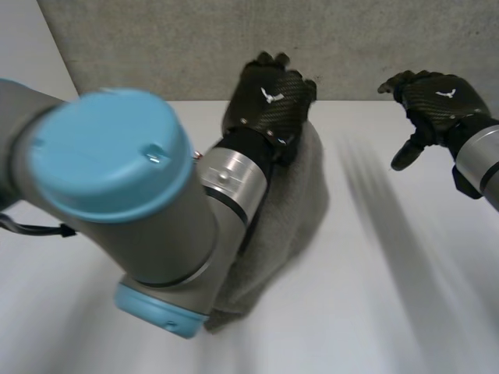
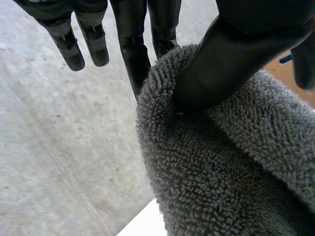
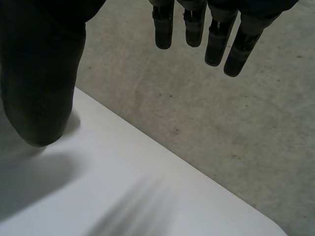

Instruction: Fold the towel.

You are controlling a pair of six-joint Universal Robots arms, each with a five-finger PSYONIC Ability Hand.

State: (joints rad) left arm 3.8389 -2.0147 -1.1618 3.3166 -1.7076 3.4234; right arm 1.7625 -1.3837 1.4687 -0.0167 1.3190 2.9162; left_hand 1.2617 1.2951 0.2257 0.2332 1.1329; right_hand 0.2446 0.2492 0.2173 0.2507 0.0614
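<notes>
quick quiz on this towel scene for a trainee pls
1. True or false: the right hand holds the towel.
2. The towel is: A white, B grey, C blue.
3. Fill in: the ___ hand pinches the towel with its thumb.

Key:
1. False. Its fingers hang straight over the table edge and hold nothing.
2. B.
3. Left. In the left wrist view, the left hand presses its thumb into the towel.
</notes>
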